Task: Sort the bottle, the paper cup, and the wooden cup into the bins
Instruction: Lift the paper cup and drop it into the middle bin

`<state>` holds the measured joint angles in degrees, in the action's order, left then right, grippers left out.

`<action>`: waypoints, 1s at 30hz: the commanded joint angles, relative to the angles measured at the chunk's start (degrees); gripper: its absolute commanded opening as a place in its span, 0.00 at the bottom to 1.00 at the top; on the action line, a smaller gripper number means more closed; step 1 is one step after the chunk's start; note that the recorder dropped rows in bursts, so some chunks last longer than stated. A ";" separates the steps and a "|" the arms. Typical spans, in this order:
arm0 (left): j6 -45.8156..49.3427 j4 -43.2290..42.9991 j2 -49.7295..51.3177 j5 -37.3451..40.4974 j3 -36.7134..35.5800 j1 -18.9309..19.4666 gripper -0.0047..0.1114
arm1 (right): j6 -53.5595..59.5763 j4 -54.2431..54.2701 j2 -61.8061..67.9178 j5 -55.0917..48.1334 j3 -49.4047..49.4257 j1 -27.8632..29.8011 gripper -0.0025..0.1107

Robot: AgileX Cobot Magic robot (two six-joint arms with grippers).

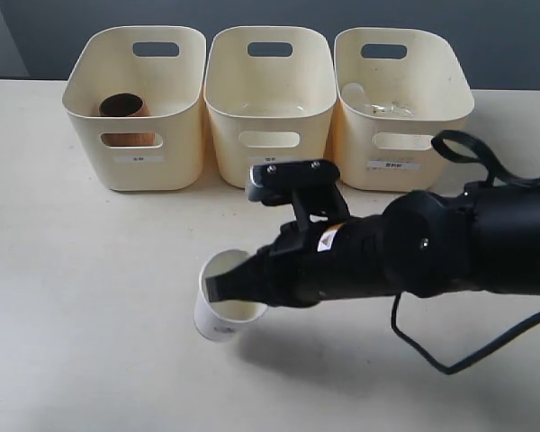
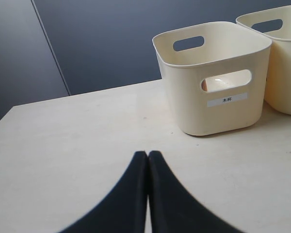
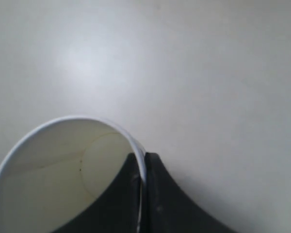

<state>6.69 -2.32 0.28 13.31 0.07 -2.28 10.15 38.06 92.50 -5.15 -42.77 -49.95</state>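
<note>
The white paper cup [image 1: 223, 301] hangs tilted above the table in front of the middle bin, and my right gripper [image 1: 223, 283] is shut on its rim, one finger inside and one outside. Up close the paper cup [image 3: 53, 170] shows its pale inside, with my right gripper [image 3: 142, 165] pinching the wall. The reddish-brown wooden cup [image 1: 124, 115] sits in the left bin [image 1: 175, 135]. The clear bottle [image 1: 378, 103] lies in the right bin [image 1: 405, 67]. The middle bin [image 1: 270, 94] holds nothing I can see. My left gripper [image 2: 148, 158] is shut on nothing, well above the table.
The left bin [image 2: 218, 107] stands beyond my left gripper, a bit of the wooden cup [image 2: 216, 83] showing through its handle cutout. A black cable [image 1: 432, 355] hangs in a loop from my right arm. A dark wall rises behind the bins.
</note>
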 commanded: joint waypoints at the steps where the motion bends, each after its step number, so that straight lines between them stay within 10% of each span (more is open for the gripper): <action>1: -0.11 0.07 -0.28 -0.05 -0.07 -0.18 0.04 | 0.52 -5.03 -1.50 4.79 -4.45 0.38 0.02; 16: -0.11 0.07 -0.28 -0.05 -0.07 -0.18 0.04 | 0.73 -8.09 -1.53 29.34 -11.73 12.61 0.02; 30: -0.11 0.07 -0.28 -0.05 -0.07 -0.18 0.04 | 5.81 -6.10 9.28 25.05 -26.26 17.87 0.02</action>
<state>6.69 -2.32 0.28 13.31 0.07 -2.28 15.33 31.73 100.43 19.87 -67.53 -33.91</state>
